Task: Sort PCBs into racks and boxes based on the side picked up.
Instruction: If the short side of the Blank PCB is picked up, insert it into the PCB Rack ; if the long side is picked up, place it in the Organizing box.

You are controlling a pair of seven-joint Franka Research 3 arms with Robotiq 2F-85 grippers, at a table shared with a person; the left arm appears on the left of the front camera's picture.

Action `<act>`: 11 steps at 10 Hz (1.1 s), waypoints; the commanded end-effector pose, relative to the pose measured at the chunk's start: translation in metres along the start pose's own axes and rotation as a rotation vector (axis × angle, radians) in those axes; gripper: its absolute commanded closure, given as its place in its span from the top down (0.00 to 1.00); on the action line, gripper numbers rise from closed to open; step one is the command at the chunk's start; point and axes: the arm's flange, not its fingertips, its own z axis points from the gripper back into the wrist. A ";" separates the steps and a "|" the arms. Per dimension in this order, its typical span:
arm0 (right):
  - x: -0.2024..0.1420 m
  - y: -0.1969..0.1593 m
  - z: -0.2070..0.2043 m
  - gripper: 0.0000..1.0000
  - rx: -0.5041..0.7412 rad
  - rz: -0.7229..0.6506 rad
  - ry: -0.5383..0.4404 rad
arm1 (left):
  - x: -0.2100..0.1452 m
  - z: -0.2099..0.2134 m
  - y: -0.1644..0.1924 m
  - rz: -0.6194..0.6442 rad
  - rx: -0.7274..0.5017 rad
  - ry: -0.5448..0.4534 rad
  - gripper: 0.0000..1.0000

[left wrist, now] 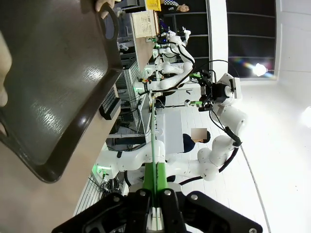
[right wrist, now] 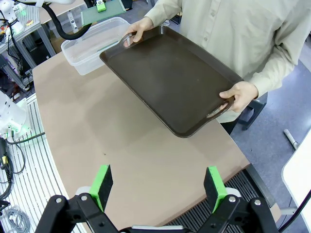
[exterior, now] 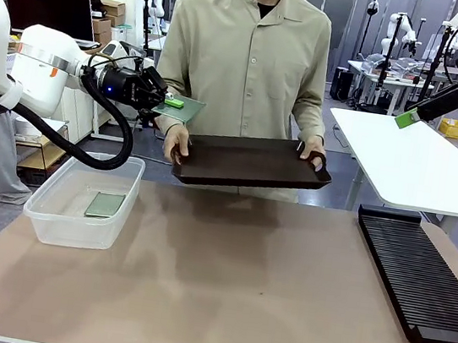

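- Left gripper is pressed together on the edge of the first PCB, pinching the thin green board between its pads.
- In the front view this board lies flat and level in the air, well above the worktop, near the person's sleeve and the left corner of the tray.
- Seen from the left wrist, the same board shows edge-on as a thin green line running up from between the fingers.
- Right gripper stands spread wide with nothing between its green pads, held high over the near right part of the worktop.
- A second PCB lies flat on the bottom of the box, which sits on the left side of the worktop.
- The long black rack lies along the right side, well apart from the box; its slots look bare.
- The person at the far side holds the dark brown tray by both end handles, one hand near the box and the other hand at the opposite end.
- The tray is lifted clear of the worktop, tilted slightly, and its surface is bare.
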 end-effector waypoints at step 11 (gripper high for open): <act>0.000 0.000 -0.002 1.00 0.004 0.000 -0.008 | -0.008 0.003 -0.005 -0.029 0.122 -0.021 0.03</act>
